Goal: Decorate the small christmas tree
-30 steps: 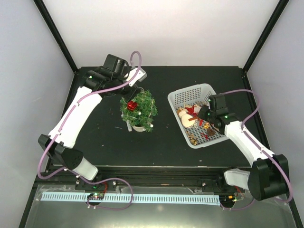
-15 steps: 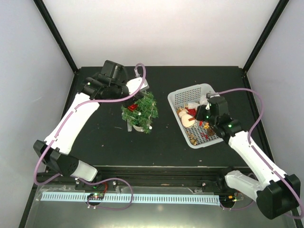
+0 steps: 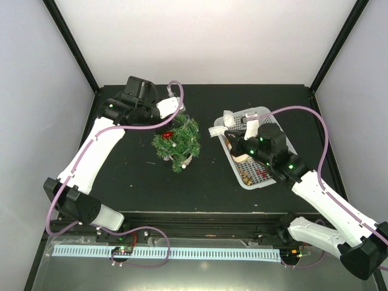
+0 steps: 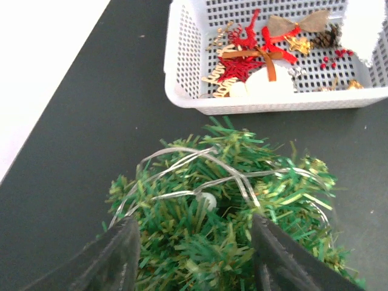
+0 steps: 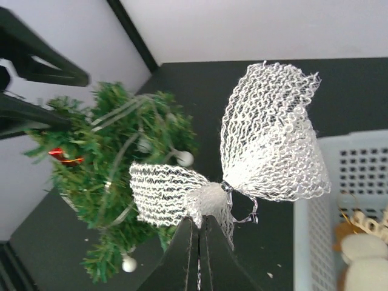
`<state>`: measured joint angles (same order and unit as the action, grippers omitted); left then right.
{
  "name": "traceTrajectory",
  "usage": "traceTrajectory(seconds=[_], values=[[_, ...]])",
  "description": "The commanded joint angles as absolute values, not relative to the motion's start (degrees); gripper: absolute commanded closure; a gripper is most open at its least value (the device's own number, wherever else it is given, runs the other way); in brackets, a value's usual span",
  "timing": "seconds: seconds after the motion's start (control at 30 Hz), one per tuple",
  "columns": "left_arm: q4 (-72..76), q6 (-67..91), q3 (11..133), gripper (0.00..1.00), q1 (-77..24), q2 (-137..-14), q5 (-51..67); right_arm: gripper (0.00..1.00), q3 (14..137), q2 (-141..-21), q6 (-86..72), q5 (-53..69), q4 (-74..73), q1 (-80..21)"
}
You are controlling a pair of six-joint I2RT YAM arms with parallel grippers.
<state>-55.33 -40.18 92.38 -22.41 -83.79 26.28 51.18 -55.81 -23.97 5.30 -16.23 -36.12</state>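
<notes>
at the centre-left of the table, the small christmas tree stands in its whitish pot, near the basket of ornaments but not touching it. the left gripper sits at the crown with its fingers spread; foliage and the light string lie between them. the right gripper is pressed together on the knot of a white mesh bow, held in the air by the basket's tree-side rim.

likely faults from here:
- a left finger may snag the light string on withdrawal and tip the tree, as the pot looks light.
- both arms work at one crown, so they could collide if the left does not clear first.
- loose mesh may catch on the needles and pull back out on release.
- the red ornament could be knocked loose.
</notes>
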Motion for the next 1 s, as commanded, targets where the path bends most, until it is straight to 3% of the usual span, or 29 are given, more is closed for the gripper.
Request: traceTrajectory(seconds=[0.0,0.13,0.37,0.97], values=[[-54.24,-39.90,92.04,0.43,-21.54,-83.89,26.32,0.99,53.54,-56.96,-22.38,7.20,-11.63,-39.05],[-53.10,-38.92,90.91,0.27,-21.36,-83.11,26.36,0.99,55.06,-59.05,-23.01,8.42,-9.62,-41.28],[-51.56,-37.82,90.56,0.14,-21.27,-82.86,26.01,0.99,54.55,-60.46,-23.33,13.04,-4.58,-43.32],[-48.43,-35.56,92.78,0.01,-21.18,-83.08,24.35,0.99,55.53,-67.52,-23.79,16.48,-1.47,-48.03]])
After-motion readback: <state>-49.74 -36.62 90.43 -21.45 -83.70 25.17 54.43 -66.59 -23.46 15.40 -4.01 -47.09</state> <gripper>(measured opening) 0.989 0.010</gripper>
